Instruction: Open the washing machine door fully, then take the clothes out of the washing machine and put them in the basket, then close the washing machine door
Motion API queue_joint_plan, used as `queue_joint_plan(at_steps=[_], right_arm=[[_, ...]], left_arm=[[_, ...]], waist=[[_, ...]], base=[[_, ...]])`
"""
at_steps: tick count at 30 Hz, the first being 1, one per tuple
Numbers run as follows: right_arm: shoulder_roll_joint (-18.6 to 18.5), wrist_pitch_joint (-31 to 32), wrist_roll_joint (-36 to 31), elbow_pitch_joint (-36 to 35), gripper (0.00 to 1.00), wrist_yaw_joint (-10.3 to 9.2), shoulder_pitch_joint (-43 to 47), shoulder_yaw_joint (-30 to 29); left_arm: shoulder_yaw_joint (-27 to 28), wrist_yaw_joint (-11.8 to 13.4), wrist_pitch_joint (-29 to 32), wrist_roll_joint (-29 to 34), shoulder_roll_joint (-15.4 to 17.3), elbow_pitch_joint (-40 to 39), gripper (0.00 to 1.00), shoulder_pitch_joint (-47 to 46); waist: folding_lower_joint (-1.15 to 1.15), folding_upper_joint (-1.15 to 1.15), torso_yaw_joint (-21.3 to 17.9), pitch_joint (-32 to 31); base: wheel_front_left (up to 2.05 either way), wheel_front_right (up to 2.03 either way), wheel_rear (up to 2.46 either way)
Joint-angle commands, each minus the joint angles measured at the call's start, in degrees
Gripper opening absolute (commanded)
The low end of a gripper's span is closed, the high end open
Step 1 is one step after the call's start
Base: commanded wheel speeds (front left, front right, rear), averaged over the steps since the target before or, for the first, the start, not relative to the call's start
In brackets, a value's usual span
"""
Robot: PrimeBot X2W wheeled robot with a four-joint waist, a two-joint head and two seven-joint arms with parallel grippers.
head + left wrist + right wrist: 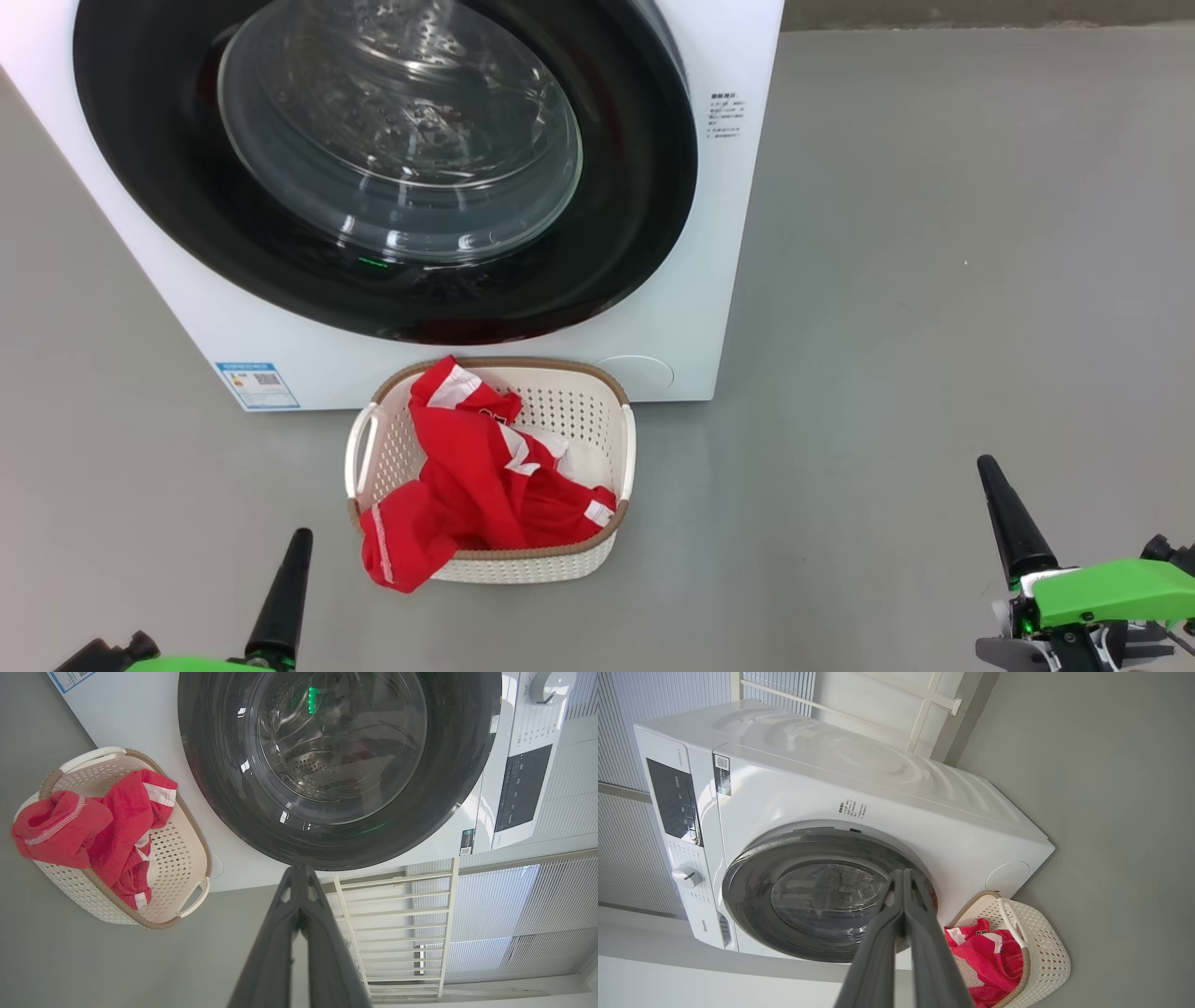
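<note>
Left pincer [299,871] closed; blue QR sticker [259,385]

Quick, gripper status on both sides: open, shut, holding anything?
Left gripper: closed, holding nothing.
Right gripper: closed, holding nothing.

Holds left gripper [299,543] low at the head view's lower left, fingers [273,952] pressed together, tip tilted slightly right. Holds right gripper [986,467] at lower right, fingers [929,961] likewise together, tip leaning left, green wrist housing [1111,588] behind. Grips nothing in either.
</note>
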Motion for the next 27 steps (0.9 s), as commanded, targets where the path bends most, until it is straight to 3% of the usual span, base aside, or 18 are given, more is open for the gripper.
queue_joint_plan(at_steps=[1, 20, 27], right_arm=[[-1.00, 0.49, 1.51, -1.67, 0.00, -0.04, -3.00, 0.91], [-1.17, 3.80, 11.80, -1.81, 0.00, -0.05, -4.10, 0.24], [-1.05, 3.98, 11.75, -1.79, 0.00, -0.05, -4.12, 0.06]], left_arm=[[2.02, -0.34, 0.56, -1.53, 0.40, -1.18, 0.00, -2.80], [3.64, -0.39, 3.79, -11.68, -0.25, -1.05, 0.00, -3.40], [3.81, -0.40, 3.94, -11.65, -0.37, -1.04, 0.00, -3.42]], waist=[[0.00, 0.00, -0.03, -0.13], [0.00, 0.00, -0.40, -1.83], [0.00, 0.00, -0.41, -1.85]], base=[[0.00, 0.00, 0.00], [0.00, 0.00, 0.00], [0.00, 0.00, 0.00]])
